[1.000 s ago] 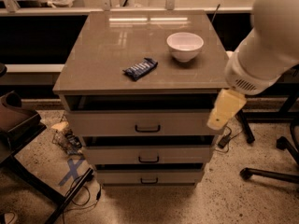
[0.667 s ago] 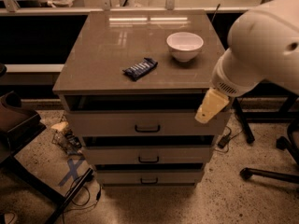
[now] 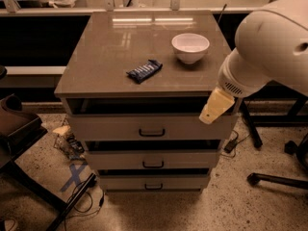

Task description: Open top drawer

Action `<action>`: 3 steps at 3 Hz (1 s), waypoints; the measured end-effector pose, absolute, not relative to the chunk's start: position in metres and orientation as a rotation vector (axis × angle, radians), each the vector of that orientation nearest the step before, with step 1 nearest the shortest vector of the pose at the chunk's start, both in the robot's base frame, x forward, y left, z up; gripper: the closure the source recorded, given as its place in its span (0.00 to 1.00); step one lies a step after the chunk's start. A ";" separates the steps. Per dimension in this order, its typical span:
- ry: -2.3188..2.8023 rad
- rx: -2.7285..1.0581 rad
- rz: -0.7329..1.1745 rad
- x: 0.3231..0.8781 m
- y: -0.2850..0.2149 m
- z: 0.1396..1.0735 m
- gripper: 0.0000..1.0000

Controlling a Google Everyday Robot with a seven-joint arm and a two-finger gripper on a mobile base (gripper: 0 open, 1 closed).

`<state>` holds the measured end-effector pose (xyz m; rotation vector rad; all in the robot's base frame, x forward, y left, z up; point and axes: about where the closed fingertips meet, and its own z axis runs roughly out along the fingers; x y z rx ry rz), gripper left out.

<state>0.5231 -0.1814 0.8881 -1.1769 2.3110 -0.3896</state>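
The top drawer is the tallest pale grey front of the three in the cabinet, with a small dark bar handle at its centre. A dark gap runs between its front and the cabinet top. My gripper shows as a pale yellowish tip below the bulky white arm. It hangs in front of the drawer's right end, level with the gap and well to the right of the handle.
On the cabinet top lie a dark blue snack packet and a white bowl. Two shorter drawers sit below. A dark chair stands at left, a chair base at right, cables on the floor.
The arm has swung left, bringing the gripper from beyond the cabinet's right corner to in front of the top drawer's right end. The drawers look unchanged.
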 end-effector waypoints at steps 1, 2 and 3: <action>2.333 -1.161 -0.346 0.520 -0.184 0.860 0.00; 2.334 -1.195 -0.355 0.517 -0.191 0.824 0.00; 2.276 -1.282 -0.353 0.517 -0.199 0.783 0.00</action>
